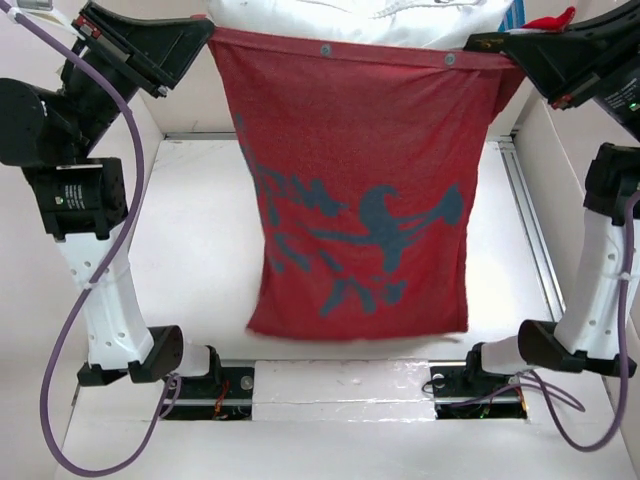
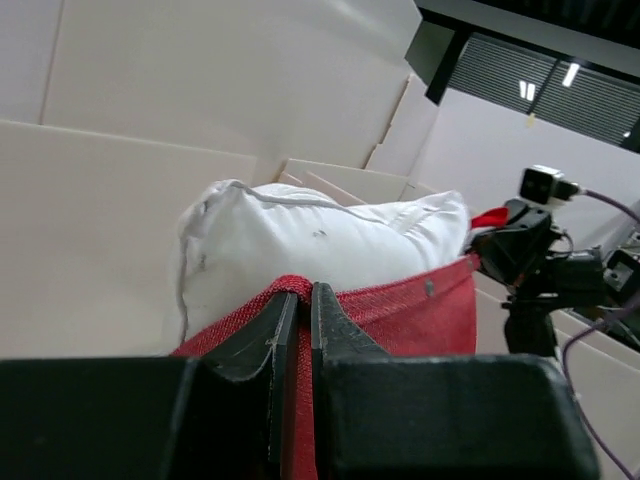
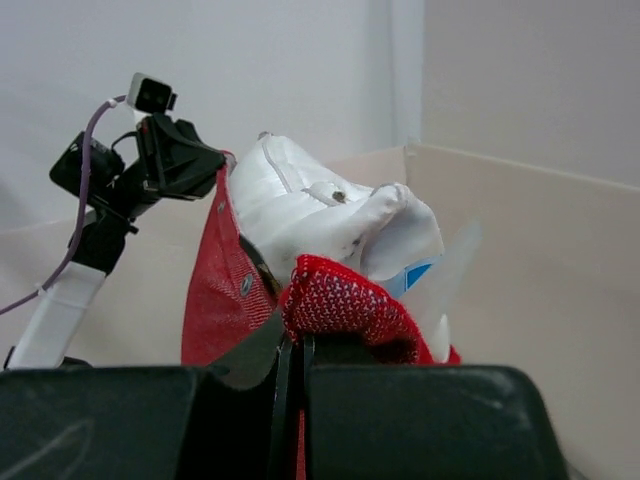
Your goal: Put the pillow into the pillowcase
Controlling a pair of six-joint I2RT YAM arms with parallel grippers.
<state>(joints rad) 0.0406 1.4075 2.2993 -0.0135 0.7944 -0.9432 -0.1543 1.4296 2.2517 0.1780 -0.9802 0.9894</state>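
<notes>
A white table (image 1: 190, 250) is seen below the left gripper (image 1: 203, 42), a metal rail (image 1: 530, 230) below the right gripper (image 1: 505, 52).

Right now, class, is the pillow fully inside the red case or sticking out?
Sticking out: the pillow bulges above the top edge of the case; how deep it reaches, cannot tell.

The pillowcase (image 1: 360, 190) hangs upright in the air, its top hem pulled taut between its 2 upper corners and its lower edge hanging free. The side facing out is dull red, with a dark bluish print of figures showing through. The pillow (image 1: 380, 22), plain white and plump, bulges above that hem at the case's mouth, touching the red cloth; how far it reaches inside cannot be told
</notes>
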